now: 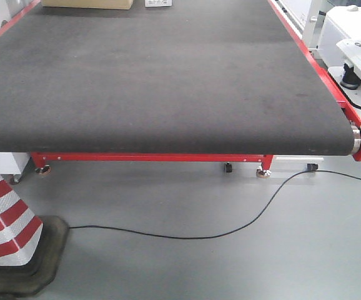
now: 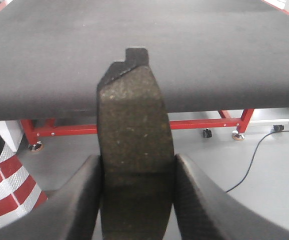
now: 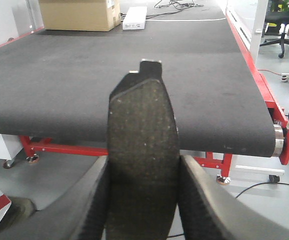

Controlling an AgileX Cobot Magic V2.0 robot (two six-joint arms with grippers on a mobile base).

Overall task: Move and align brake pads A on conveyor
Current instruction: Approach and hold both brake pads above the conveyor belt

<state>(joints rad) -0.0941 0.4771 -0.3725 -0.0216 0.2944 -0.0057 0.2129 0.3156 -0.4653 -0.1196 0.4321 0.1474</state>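
Observation:
In the left wrist view a dark grey brake pad (image 2: pixel 134 130) stands lengthwise between the two black fingers, and my left gripper (image 2: pixel 137 172) is shut on it. The right wrist view shows the same: my right gripper (image 3: pixel 142 172) is shut on a second brake pad (image 3: pixel 142 135). Both pads hang over the grey floor, short of the near end of the conveyor (image 1: pixel 155 75), whose charcoal belt (image 2: pixel 184 45) (image 3: pixel 74 85) carries no pads in any view. Neither gripper appears in the front view.
A red-and-white striped cone (image 1: pixel 5 219) on a black base stands at the lower left. A black cable (image 1: pixel 230 231) snakes over the floor. A cardboard box (image 3: pixel 77 14) and a white box (image 3: pixel 134 17) lie at the belt's far end. White equipment (image 1: pixel 355 56) stands right.

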